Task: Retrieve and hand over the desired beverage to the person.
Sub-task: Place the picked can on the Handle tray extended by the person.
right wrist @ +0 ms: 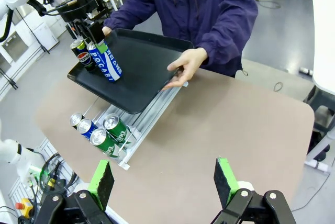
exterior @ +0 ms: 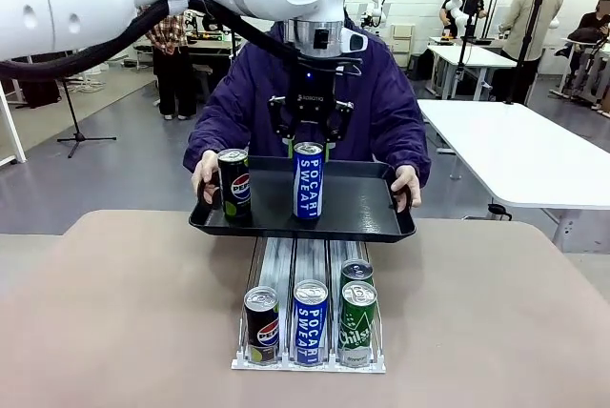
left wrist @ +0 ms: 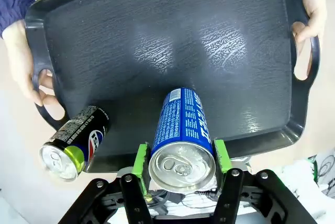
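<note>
So the blue can (exterior: 308, 180) is a tall slim Pocari Sweat, white lettering down the side, top unopened. It's standing upright on the black tray (exterior: 357, 208), near the front edge, roughly mid-width, with the left hand (left wrist: 180, 161) clamped on it, green pads on both sides near the top. The person (exterior: 381, 103) in the dark purple jacket is behind the bench, holding that tray level by both end handles.

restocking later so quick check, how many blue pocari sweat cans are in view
2. One tall blue Pocari Sweat can stands on the black plastic tray, between the left gripper pads; another heads the middle lane of the white dispenser rack. More may hide behind it.
</note>
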